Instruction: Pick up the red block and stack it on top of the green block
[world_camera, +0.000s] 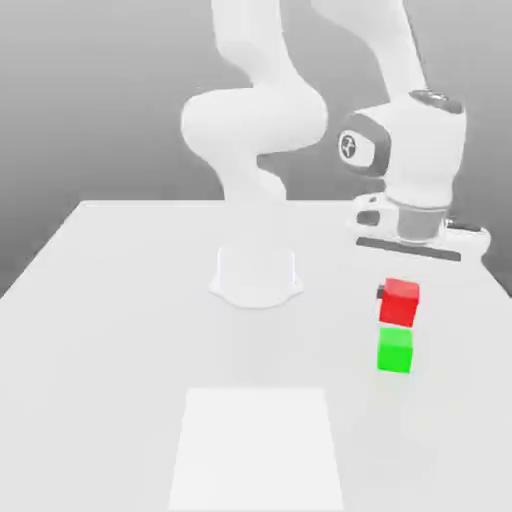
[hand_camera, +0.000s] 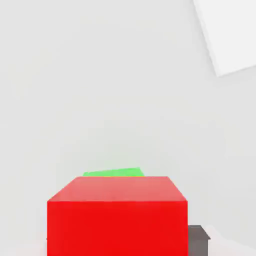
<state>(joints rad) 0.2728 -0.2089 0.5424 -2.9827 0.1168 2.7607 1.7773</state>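
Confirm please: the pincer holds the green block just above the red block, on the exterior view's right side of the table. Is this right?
The colours are swapped. The exterior view shows the pincer shut on the red block, just above the green block, on the exterior view's right side of the table.

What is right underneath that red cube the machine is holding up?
The green block sits on the table below the red block, which the claw grips. In the hand view, red hides most of the green; whether they touch is unclear.

There are one red block (world_camera: 400, 301), one green block (world_camera: 395, 351), one white table (world_camera: 100, 330) and one robot arm (world_camera: 260, 120).
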